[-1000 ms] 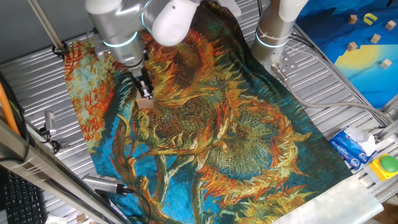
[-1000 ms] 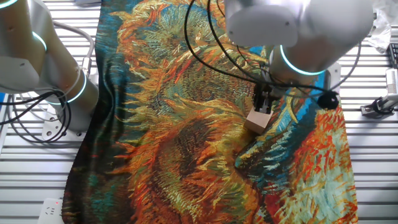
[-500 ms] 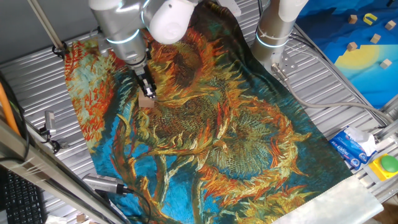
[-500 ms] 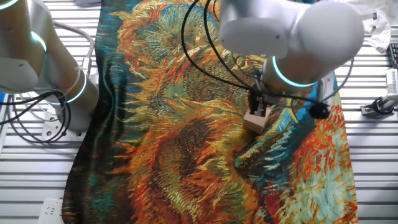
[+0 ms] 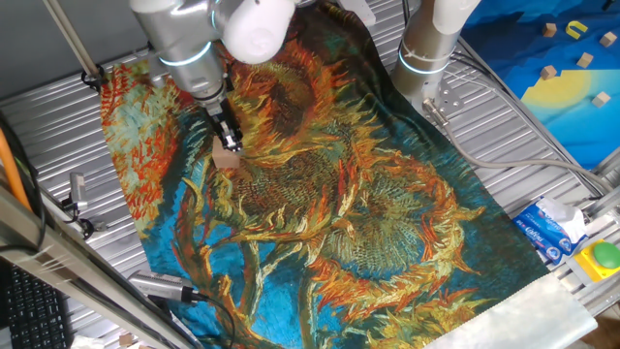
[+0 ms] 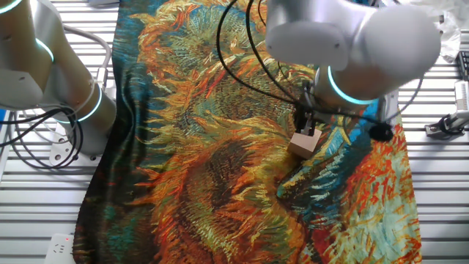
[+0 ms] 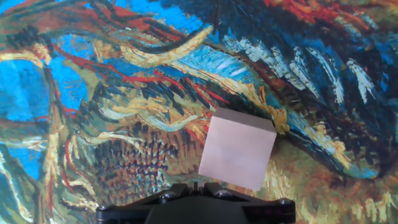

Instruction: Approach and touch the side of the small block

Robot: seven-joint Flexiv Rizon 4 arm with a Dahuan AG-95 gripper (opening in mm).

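The small block [image 5: 227, 160] is a plain tan wooden cube on the sunflower-painted cloth [image 5: 368, 213], near its far left part. It also shows in the other fixed view [image 6: 303, 143] and fills the lower middle of the hand view [image 7: 237, 148]. My gripper [image 5: 227, 143] stands upright right over the block's far side, its jaws together and its tips at the block's upper edge [image 6: 308, 130]. In the hand view the gripper [image 7: 196, 186] sits at the bottom edge against the block's near side, holding nothing.
A second arm's base [image 5: 428, 44] stands at the cloth's far edge and also shows in the other fixed view [image 6: 69, 95]. A blue and yellow mat [image 5: 572, 58] with tiny wooden pieces lies at the back right. A green button box [image 5: 603, 257] and cables [image 6: 242, 59] are nearby.
The arm's wrist has swung slightly from side to side above the block. The fingertips stay at the block, which has barely shifted on the cloth.
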